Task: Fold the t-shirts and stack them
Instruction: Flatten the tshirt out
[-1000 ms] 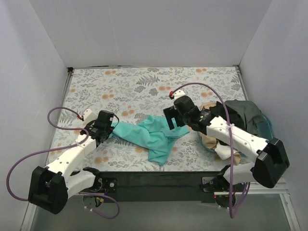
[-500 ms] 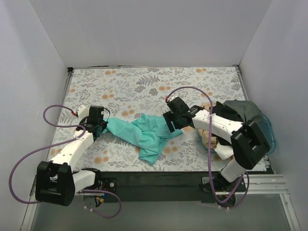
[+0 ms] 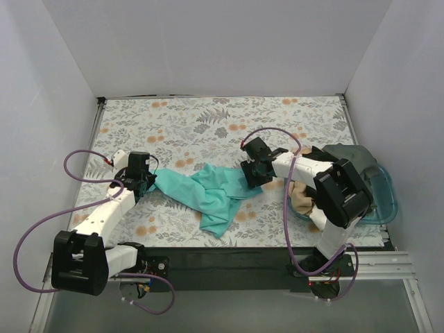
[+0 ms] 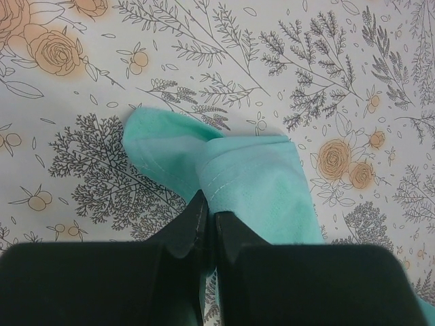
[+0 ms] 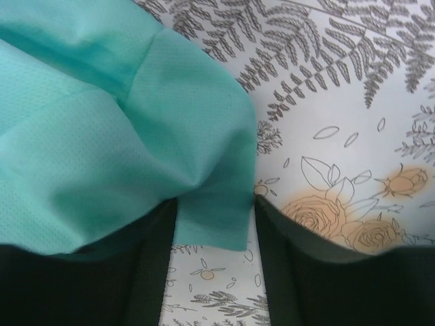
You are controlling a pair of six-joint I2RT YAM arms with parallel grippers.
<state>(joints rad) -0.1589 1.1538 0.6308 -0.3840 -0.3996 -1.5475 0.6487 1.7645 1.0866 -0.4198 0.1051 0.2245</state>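
A bright teal-green t-shirt (image 3: 208, 191) lies crumpled and stretched across the middle of the floral table. My left gripper (image 3: 147, 182) is at the shirt's left end. In the left wrist view the left gripper (image 4: 207, 207) is shut on a hemmed fold of the teal t-shirt (image 4: 258, 190). My right gripper (image 3: 253, 177) is low at the shirt's right end. In the right wrist view the right gripper (image 5: 216, 224) has its jaws apart, with a flap of the teal t-shirt (image 5: 102, 136) lying between them on the table.
A translucent blue tub (image 3: 385, 191) stands at the right edge, with a dark grey-olive shirt (image 3: 350, 163) draped over it and a beige one (image 3: 302, 198) spilling from its near side. White walls enclose the table on three sides.
The left gripper has pulled its end of the teal shirt leftward. The right gripper has come down onto the shirt's right end and its jaws have narrowed around the flap.
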